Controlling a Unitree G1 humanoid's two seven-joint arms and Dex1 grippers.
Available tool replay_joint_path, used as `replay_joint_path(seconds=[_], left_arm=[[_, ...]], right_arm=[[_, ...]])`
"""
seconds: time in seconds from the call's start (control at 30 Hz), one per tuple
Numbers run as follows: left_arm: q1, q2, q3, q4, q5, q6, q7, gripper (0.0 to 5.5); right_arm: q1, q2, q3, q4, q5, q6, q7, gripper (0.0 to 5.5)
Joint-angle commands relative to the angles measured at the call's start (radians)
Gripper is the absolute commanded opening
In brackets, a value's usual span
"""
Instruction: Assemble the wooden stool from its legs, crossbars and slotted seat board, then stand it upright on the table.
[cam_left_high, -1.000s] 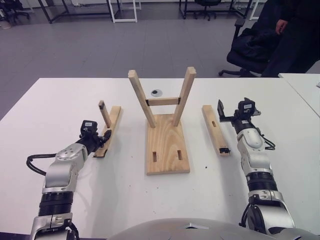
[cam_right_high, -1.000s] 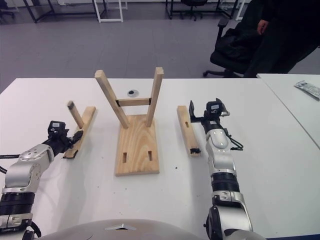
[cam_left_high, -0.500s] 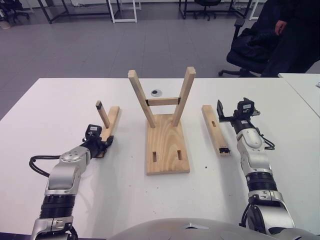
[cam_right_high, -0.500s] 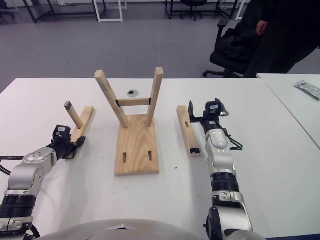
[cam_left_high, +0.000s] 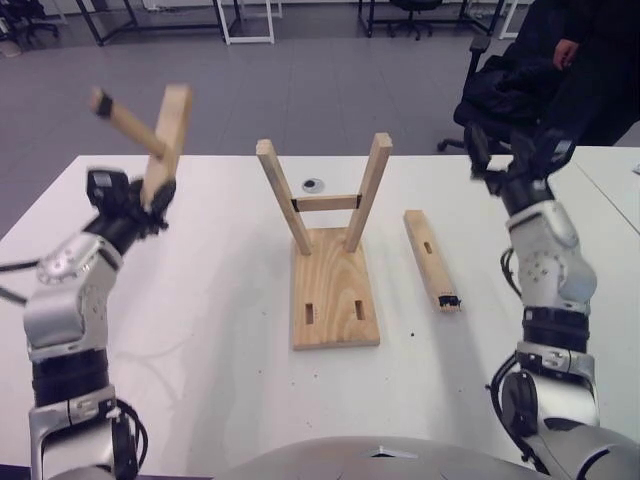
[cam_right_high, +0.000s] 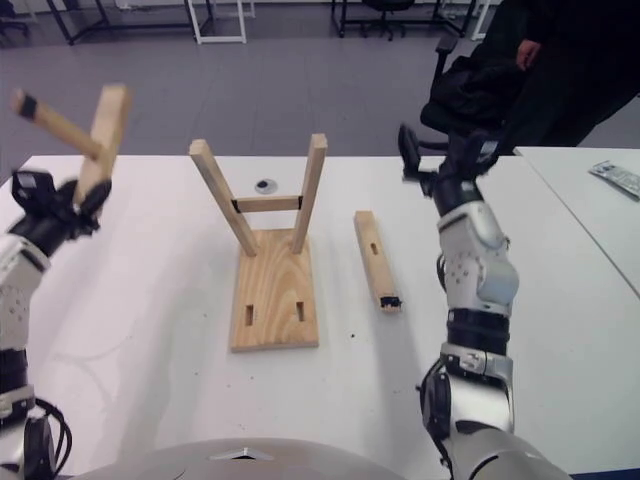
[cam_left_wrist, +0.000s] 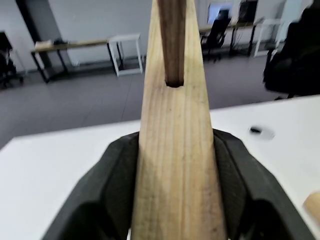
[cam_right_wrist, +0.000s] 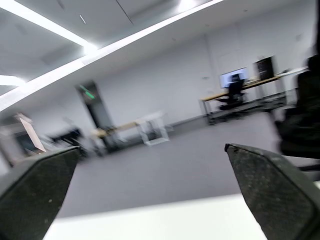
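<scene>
Wood, stiff and light we reckon: our left fingers (cam_left_wrist: 112, 190) clamp the leg (cam_left_wrist: 175, 150) low, crossbar (cam_left_wrist: 171, 40) overhanging; right fingers (cam_right_wrist: 272, 195) gape wide.

The left claw (cam_left_high: 147, 203) hangs above the white counter (cam_left_high: 200, 340), clamped on a pale wooden leg (cam_left_high: 170, 135) whose thin peg (cam_left_high: 125, 120) juts out to the claw's left. To its right, a broad strip of counter runs up to the flat slotted seat board (cam_left_high: 335, 290). There two slanted upright legs (cam_left_high: 284, 195) and their short crossbar (cam_left_high: 326, 203) rise well above the board and bar a sideways sweep. The right claw (cam_left_high: 513, 152), fingers spread, is in the air. Below it and to its left a loose wooden leg (cam_left_high: 431, 258) lies flat, with a narrow lane of counter between it and the board.
</scene>
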Motion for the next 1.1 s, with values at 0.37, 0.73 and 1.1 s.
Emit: replay_joint_path(seconds=[0.37,0.73,1.1], left_arm=[[-0.243,0.02,-0.261,-0.423,-0.291,0.237,-0.08,2.03],[-0.202,0.083,-0.317,-0.421,-0.19,0.203,-0.117,2.03],[-0.168,0.078,-0.331,-0.432,-0.155,0.192,-0.125,2.03]], right_arm=[[-0.314,0.225,0.057,-0.266,0.833,0.311,-0.487,5.2],[-0.242,0.15,0.127,-0.281,0.94,0.334,-0.665,3.22],[-0.187,0.126,0.159,-0.306,0.956,0.317,-0.713,1.3]])
